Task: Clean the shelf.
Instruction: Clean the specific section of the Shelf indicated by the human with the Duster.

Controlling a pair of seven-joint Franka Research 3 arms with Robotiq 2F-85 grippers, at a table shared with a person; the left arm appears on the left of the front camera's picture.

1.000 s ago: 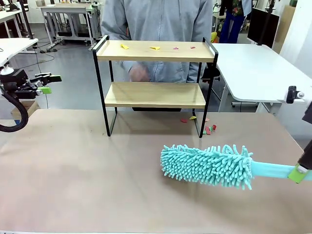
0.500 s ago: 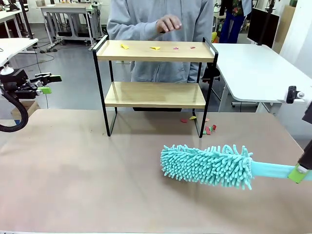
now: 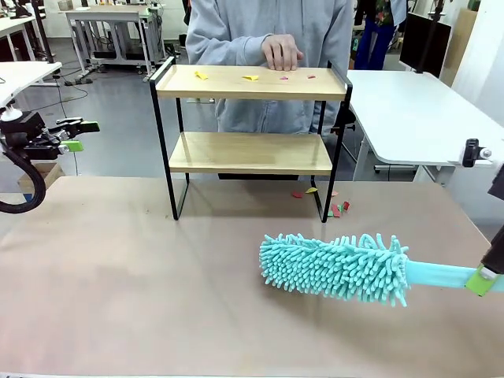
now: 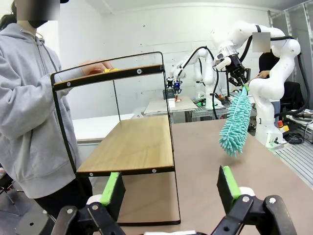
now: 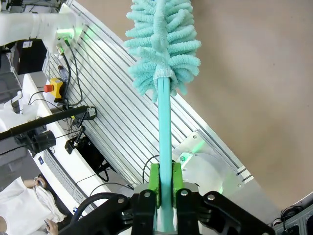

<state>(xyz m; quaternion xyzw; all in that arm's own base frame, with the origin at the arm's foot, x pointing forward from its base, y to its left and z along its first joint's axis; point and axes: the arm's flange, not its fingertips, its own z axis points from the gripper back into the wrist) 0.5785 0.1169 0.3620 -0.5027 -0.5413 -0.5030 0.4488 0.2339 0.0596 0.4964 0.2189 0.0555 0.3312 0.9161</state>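
One shelf [image 3: 250,152] | well apart, beyond right tool [image 3: 482,280] | tool clamps duster [image 3: 335,268]

You're in a robotics lab, no question, not a home or a shop. Look past the near table in the front view: rows of white work tables [image 3: 102,14] on metal legs, a plain grey floor [image 3: 118,110] with loose cables [image 3: 75,77] trailing across it, a dark monitor [image 3: 425,43] and another big white table [image 3: 409,118] off to the side. From the left wrist view you get bare white walls [image 4: 161,34] and your own right arm [image 4: 276,68], a white industrial-looking thing on a pedestal. The right wrist view shows a ribbed aluminium base plate [image 5: 117,112], more wiring [image 5: 73,112], and a red stop button on a yellow box [image 5: 53,88].
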